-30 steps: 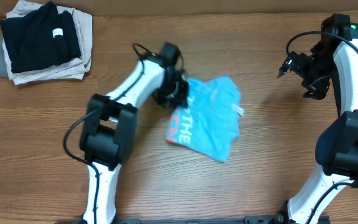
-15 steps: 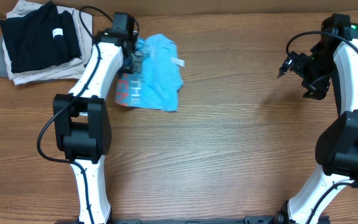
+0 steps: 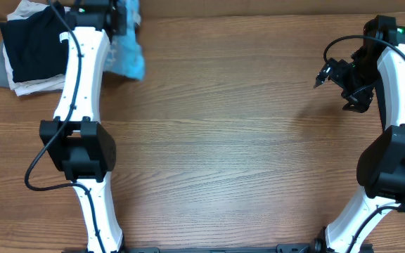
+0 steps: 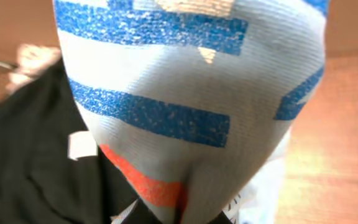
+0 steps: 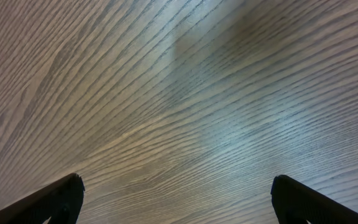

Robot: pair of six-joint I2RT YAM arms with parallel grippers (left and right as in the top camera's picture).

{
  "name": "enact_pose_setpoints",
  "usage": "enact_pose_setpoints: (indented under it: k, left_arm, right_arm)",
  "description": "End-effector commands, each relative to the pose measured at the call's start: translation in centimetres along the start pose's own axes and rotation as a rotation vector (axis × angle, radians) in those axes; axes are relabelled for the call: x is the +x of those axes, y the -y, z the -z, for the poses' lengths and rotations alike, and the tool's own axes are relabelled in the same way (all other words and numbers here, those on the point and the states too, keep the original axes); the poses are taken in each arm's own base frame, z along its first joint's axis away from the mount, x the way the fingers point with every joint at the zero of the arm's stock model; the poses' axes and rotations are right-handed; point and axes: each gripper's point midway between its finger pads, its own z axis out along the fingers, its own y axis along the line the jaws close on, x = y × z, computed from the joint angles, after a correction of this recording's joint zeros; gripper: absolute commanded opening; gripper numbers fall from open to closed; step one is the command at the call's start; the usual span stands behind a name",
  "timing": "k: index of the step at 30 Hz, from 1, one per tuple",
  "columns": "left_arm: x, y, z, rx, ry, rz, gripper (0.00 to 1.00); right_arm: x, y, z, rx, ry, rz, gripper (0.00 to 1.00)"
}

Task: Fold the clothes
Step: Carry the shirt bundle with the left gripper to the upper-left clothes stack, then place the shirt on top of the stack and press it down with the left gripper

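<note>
The left claw (image 3: 123, 15) is closed on the shirt (image 3: 129, 57). Its fingers are buried in cloth, and the wrist view shows little but a bunched fold of white, blue and red print tapering toward them. The shirt hangs from this pinch at the far-left corner of the table (image 3: 245, 140), its lower end trailing just beside the right edge of the pile (image 3: 30, 53), which has a black garment on top. Whether the shirt touches the wood cannot be told. Held by one gathered point, it looks like a wad rather than a flat fold, probably a carrying hold. The far edge and the pile crowd this corner. The right claw (image 5: 176, 183) stands wide open and empty above bare wood near the right edge, well apart. Broad bare wood lies between the arms and toward the near edge.
</note>
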Motion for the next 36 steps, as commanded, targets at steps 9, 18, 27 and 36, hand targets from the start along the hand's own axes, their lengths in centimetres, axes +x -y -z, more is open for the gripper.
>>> enact_pose_setpoints:
  k: [9,18,27,36]
  left_arm:
    - [-1.3,-10.2,-0.1,-0.144,0.054,0.118,0.04]
    - [1.5,-18.6,-1.2,-0.187,0.022,0.283,0.04]
    - [4.5,-22.8,-2.6,-0.197,-0.011,0.387,0.06]
    - [6.6,-24.9,-6.3,-0.244,0.036,0.419,0.1]
  right_arm:
    - [-0.2,-0.4,1.4,-0.016,0.041,0.008,1.0]
    - [-0.2,-0.4,1.4,-0.016,0.041,0.008,1.0]
    - [-0.2,-0.4,1.4,-0.016,0.041,0.008,1.0]
    - [-0.2,-0.4,1.4,-0.016,0.041,0.008,1.0]
